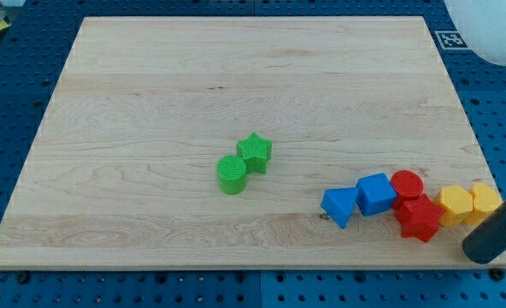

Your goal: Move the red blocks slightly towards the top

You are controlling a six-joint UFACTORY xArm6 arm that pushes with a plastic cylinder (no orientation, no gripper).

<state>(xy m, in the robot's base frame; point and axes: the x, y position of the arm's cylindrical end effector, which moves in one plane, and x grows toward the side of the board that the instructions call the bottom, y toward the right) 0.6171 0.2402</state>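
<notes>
A red cylinder (407, 185) and a red star-shaped block (420, 218) sit together near the board's bottom right, the star just below the cylinder. They lie in a row of touching blocks, with a blue cube (376, 193) and a blue triangular block (340, 205) to their left. A yellow hexagonal block (455, 205) and a second yellow block (485, 202) are to their right. My tip (481, 250) is at the view's bottom right, just below the yellow blocks and right of the red star, apart from it.
A green star (255, 152) and a green cylinder (232, 174) touch each other near the board's middle. The wooden board (150, 85) lies on a blue perforated table. A white object (492, 26) stands at the top right corner.
</notes>
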